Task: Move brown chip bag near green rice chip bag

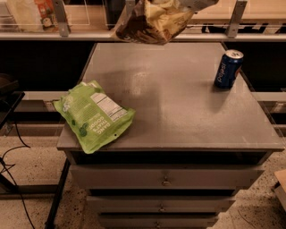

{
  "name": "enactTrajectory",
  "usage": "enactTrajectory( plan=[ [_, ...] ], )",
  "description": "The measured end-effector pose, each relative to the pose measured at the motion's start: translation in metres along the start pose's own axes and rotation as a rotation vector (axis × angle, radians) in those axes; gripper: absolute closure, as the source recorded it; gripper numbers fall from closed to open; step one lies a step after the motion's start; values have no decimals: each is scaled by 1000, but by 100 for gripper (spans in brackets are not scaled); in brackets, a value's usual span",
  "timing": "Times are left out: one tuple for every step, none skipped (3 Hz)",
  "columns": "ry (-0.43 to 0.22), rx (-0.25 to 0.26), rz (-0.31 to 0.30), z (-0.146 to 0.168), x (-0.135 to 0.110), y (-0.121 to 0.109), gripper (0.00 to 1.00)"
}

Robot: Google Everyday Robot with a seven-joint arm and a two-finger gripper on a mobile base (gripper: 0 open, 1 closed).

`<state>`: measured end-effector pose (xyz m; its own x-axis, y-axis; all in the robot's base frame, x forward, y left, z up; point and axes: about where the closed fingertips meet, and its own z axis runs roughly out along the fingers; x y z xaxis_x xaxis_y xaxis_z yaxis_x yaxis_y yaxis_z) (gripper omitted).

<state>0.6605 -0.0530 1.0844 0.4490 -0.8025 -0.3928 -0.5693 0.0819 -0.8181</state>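
Note:
The brown chip bag [152, 22], wrinkly with a dark brown front and pale yellow sides, hangs in the air above the far edge of the grey table [178, 116]. My gripper [193, 4] is at the top edge of the view, shut on the bag's upper right corner; most of the gripper is cut off. The green rice chip bag [94, 115], flat and lime green with a white label, lies on the table's front left corner, partly over the edge. The brown bag is well behind and to the right of it.
A blue soda can [228, 68] stands upright at the table's far right. Drawers [165, 179] sit under the tabletop. A shelf rail with posts [60, 20] runs behind the table. Cables lie on the floor at the left.

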Motion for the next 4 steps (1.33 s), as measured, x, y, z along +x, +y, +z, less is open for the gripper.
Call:
enactTrajectory(
  plan=[
    [-55, -9, -26, 2, -23, 10, 83],
    [-96, -9, -40, 0, -40, 19, 59],
    [-130, -19, -50, 0, -54, 30, 36],
    [-161, -37, -49, 2, -65, 47, 13]
  ],
)
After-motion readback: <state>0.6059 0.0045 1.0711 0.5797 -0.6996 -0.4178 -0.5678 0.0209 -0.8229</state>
